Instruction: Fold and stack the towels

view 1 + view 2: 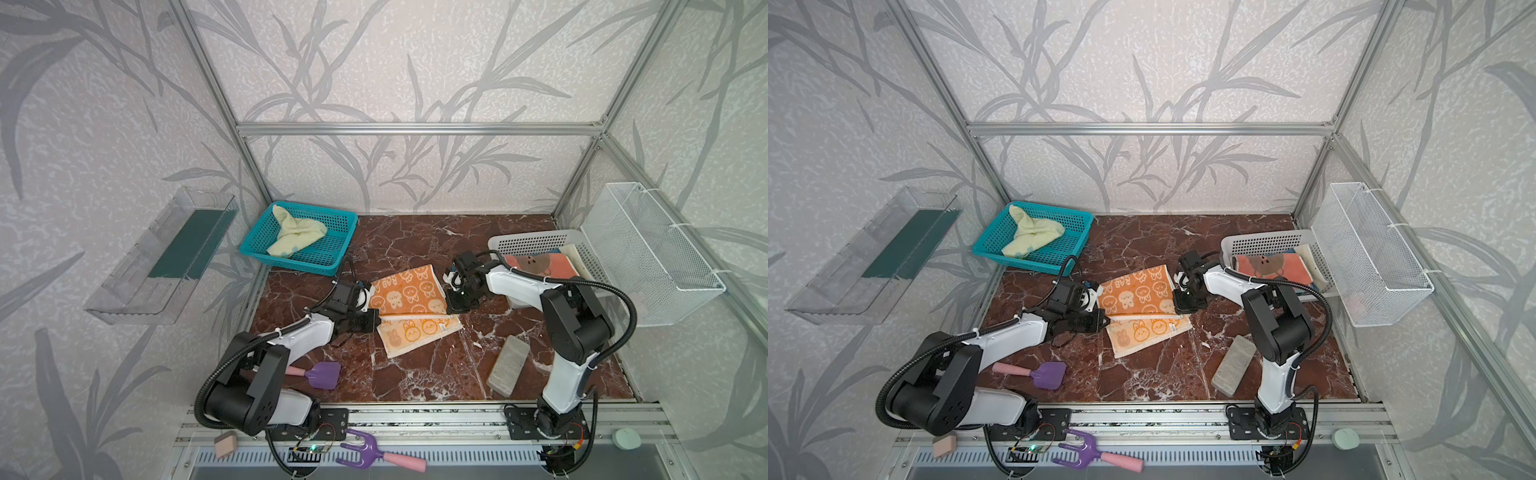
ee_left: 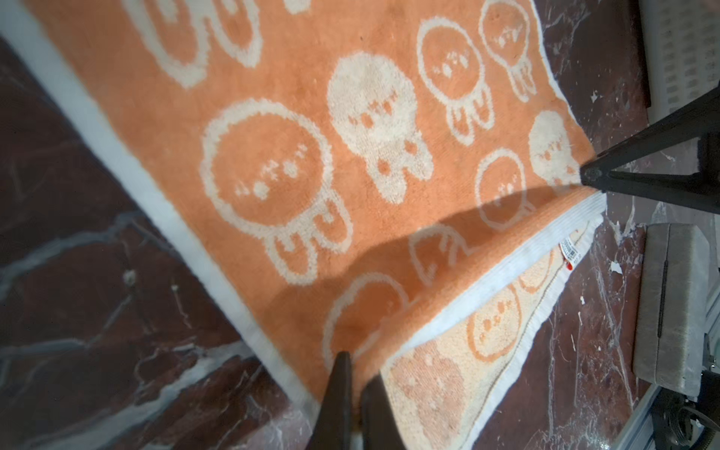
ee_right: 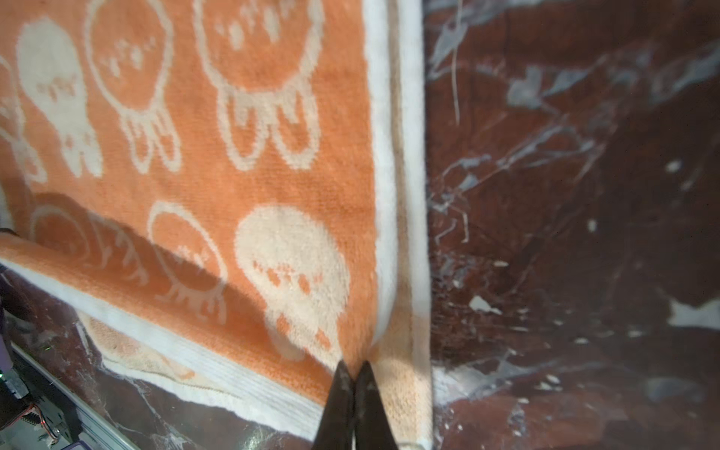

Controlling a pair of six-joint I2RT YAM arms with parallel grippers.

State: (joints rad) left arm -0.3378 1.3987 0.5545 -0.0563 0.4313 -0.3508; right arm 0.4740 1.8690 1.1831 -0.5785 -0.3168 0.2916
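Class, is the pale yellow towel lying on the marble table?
No, the pale yellow towel lies crumpled inside the teal basket.

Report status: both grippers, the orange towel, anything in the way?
Left gripper and right gripper shut on orange towel corners. Towel folded over, lower layer showing at near edge. Grey block lies apart, nothing blocking.
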